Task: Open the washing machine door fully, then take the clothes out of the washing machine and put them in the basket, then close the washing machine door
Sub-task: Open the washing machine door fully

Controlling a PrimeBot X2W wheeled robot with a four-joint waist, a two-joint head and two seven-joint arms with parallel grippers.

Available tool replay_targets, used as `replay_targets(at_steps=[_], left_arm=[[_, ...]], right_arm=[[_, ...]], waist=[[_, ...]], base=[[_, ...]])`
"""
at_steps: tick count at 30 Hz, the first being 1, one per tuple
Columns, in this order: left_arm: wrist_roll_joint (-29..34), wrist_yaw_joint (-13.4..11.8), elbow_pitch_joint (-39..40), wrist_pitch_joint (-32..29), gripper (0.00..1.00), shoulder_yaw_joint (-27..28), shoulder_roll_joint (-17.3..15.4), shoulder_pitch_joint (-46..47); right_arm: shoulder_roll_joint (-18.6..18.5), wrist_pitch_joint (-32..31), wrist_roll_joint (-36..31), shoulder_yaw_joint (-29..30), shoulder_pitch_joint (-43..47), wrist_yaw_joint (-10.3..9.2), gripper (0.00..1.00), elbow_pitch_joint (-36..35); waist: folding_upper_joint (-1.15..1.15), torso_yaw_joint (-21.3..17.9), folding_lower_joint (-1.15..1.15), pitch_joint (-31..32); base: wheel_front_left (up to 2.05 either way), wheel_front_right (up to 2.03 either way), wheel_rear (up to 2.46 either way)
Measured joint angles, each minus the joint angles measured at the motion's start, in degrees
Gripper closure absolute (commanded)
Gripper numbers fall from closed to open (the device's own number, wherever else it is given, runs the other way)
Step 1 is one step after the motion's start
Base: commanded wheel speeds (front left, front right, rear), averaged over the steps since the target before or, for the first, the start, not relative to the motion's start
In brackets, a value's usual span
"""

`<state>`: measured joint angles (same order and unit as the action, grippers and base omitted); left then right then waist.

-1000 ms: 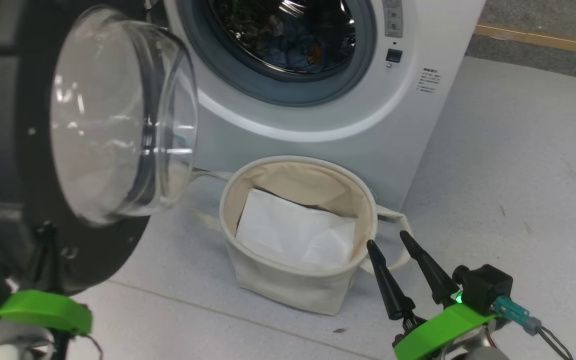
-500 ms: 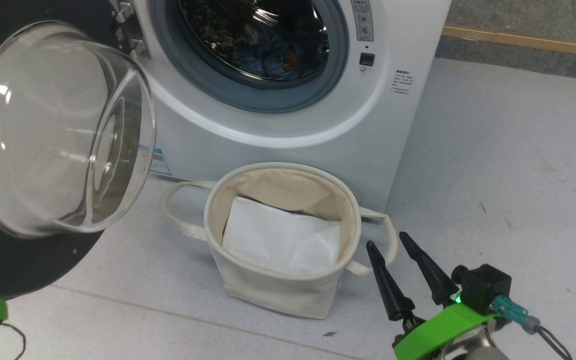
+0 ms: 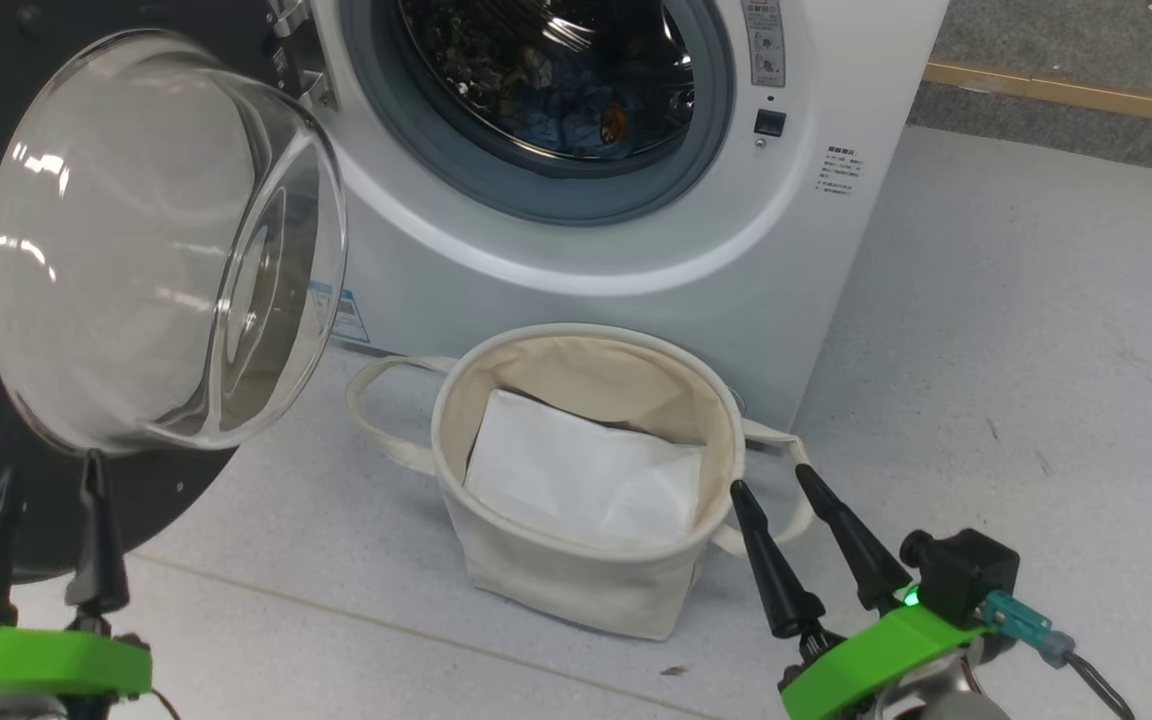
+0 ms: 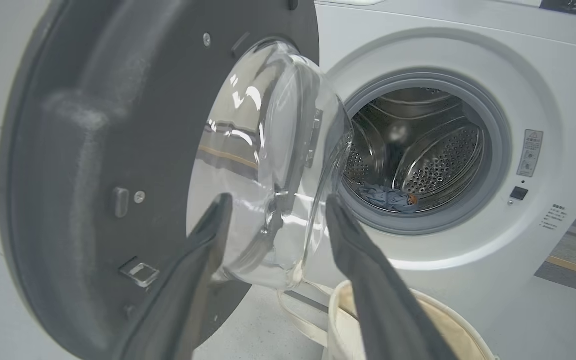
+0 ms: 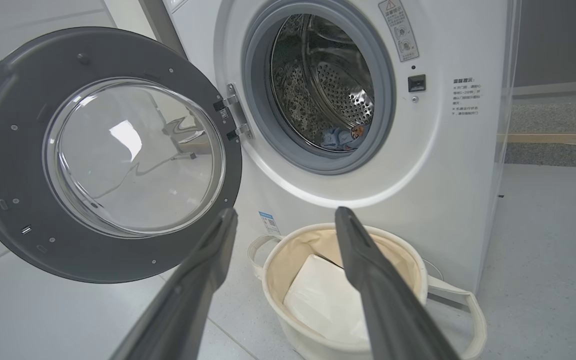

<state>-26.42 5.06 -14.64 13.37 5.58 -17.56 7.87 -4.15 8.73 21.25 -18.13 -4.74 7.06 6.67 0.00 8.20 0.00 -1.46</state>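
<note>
**Washing machine.** The washing machine (image 3: 576, 250) stands on the pale floor (image 3: 1036, 350). Its round opening is uncovered, exposing the grey seal and the steel drum.

**Door.** The washing machine door (image 3: 136, 250) is swung out to the left of the opening on its hinge (image 5: 233, 117). The inner face is turned towards the robot, with the clear glass bowl bulging out of the dark rim.

**Clothes.** The clothes (image 3: 576, 105) lie at the bottom of the drum, well inside the seal. They form a small blue heap with one orange-brown patch showing.

**Basket.** The basket (image 3: 556, 590) stands upright on the floor just in front of the machine, below the opening. A white sheet (image 3: 576, 480) lies inside it, and one loop handle hangs out at each side.

**Left tool.** The left tool (image 3: 48, 463) is at the lower edge of the door. Its two fingers are spread and point up over the dark rim, just under the glass bowl. It holds nothing (contact between fingertips and rim cannot be determined).

**Right tool.** The right tool (image 3: 769, 477) hangs beside the basket's right rim. Its fingers are apart, empty, and pointing towards the machine.
</note>
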Motion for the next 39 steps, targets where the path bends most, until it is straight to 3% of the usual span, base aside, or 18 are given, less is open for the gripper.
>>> replay_targets(at_steps=[12, 29, 39], left_arm=[[-3.03, 0.1, 8.72, -2.67, 0.0, -4.26, 3.71, -4.78], [-2.37, 0.59, 10.01, -3.6, 0.0, -8.88, 4.71, -6.87], [-1.21, 0.57, 10.25, -3.77, 0.0, -10.5, 4.49, -6.77]], right_arm=[[0.19, 0.0, 0.0, -0.29, -2.02, 0.0, 0.0, 0.88], [-0.18, -0.08, -0.07, 1.76, -3.12, 0.0, 0.0, 1.14], [-0.3, -0.08, -0.07, 2.35, -3.39, 0.0, 0.0, 1.07]], waist=[[0.0, -2.1, 0.0, 0.04], [0.0, -10.2, 0.0, -0.24], [0.0, -10.92, 0.0, -0.89]], base=[[0.0, 0.0, 0.0], [0.0, 0.0, 0.0], [0.0, 0.0, 0.0]])
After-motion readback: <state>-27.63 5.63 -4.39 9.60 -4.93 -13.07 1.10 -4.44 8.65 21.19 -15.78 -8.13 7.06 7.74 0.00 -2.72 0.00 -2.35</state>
